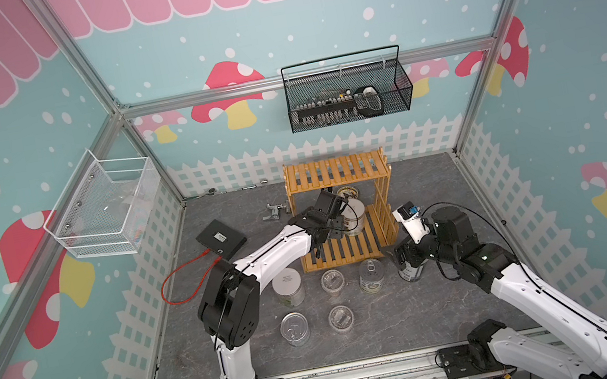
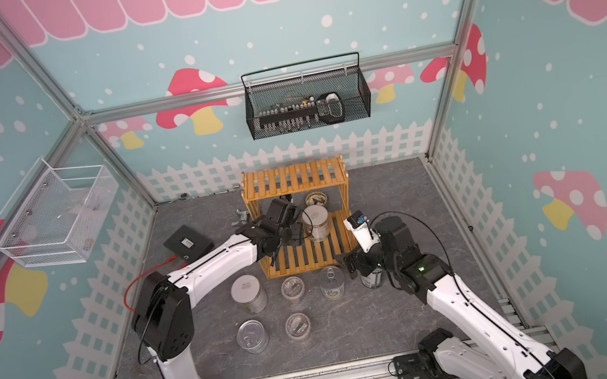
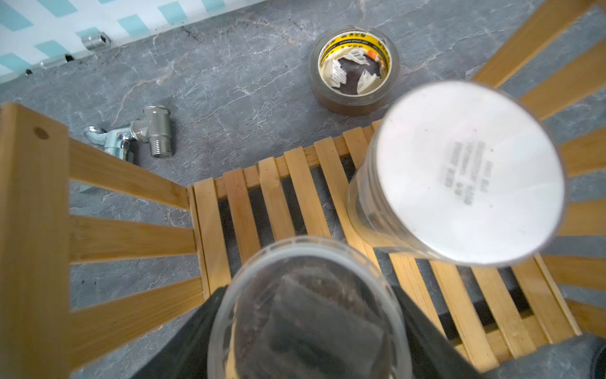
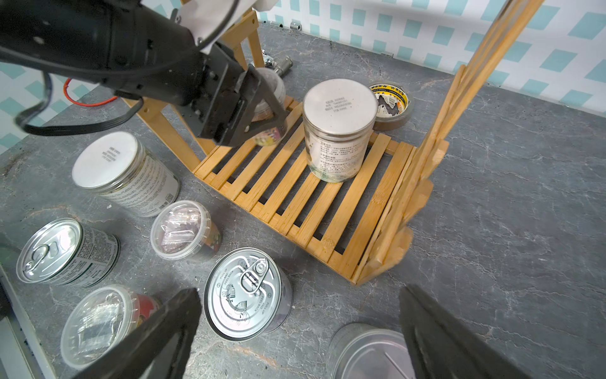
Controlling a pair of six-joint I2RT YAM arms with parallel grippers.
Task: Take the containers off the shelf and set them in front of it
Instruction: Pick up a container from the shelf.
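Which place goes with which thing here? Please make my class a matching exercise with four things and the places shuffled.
Things:
1. tape roll
2. white-lidded jar nearest the tape
3. clear jar
4. pull-tab tin

Places:
a. on the table, in front of the shelf
b. between the left gripper's fingers
c. standing on the shelf's lower tier
d. on the table, behind the lower tier

Pairs: 1-d, 2-c, 3-b, 4-a
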